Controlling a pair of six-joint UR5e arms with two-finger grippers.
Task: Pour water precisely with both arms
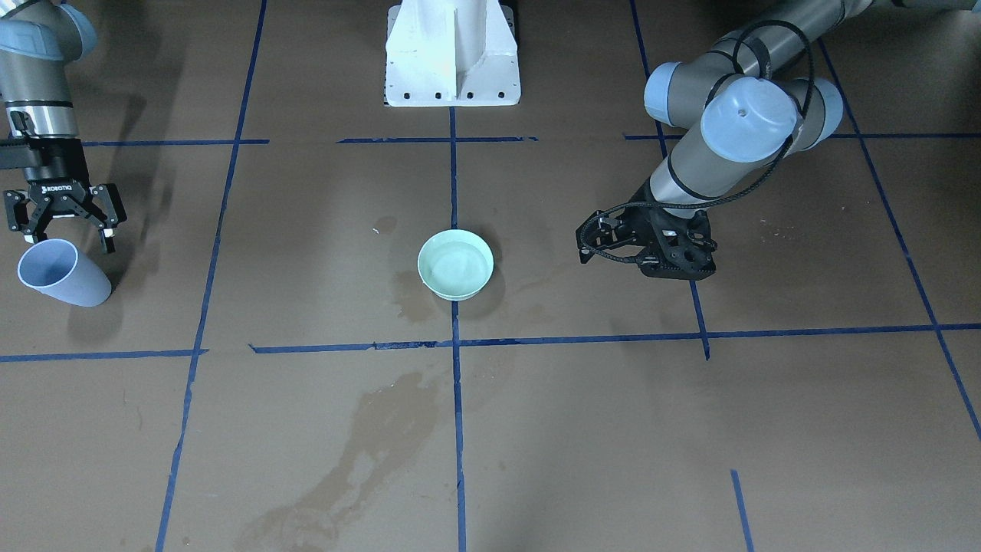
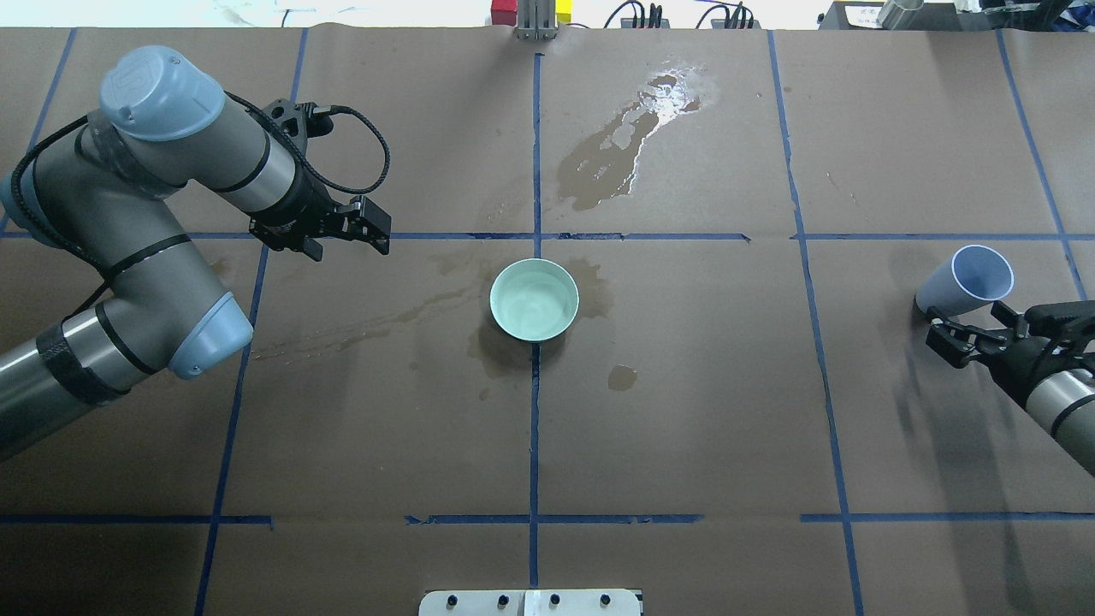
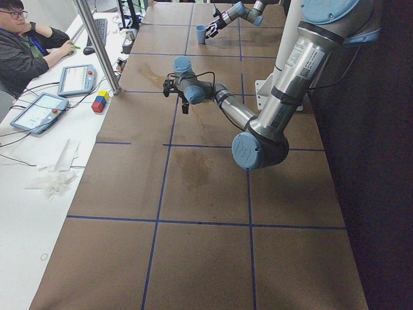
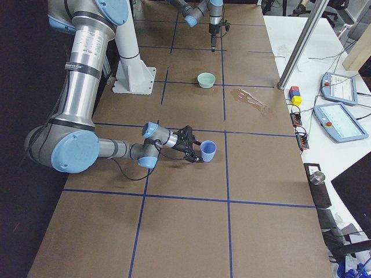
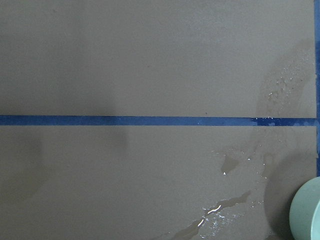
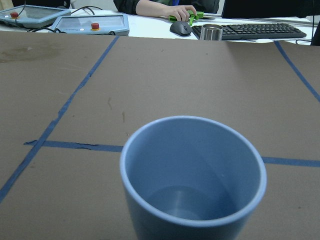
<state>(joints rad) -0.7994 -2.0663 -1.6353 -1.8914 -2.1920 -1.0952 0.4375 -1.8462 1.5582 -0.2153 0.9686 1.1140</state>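
A pale blue cup (image 1: 57, 272) stands upright at the table's end on my right side, also visible from overhead (image 2: 967, 282). My right gripper (image 1: 69, 230) is open just behind the cup (image 6: 192, 175), its fingers apart from it. A mint green bowl (image 2: 534, 299) sits at the table's centre with no water to be seen inside. My left gripper (image 2: 346, 246) hangs open over bare paper left of the bowl, holding nothing. The left wrist view catches only the bowl's rim (image 5: 306, 212).
A glinting water puddle (image 2: 663, 94) lies at the far side, with brown damp stains (image 2: 479, 342) around the bowl. The white pedestal (image 1: 452, 57) stands behind the bowl. A person (image 3: 22, 45) sits at a side desk with tablets (image 4: 339, 119).
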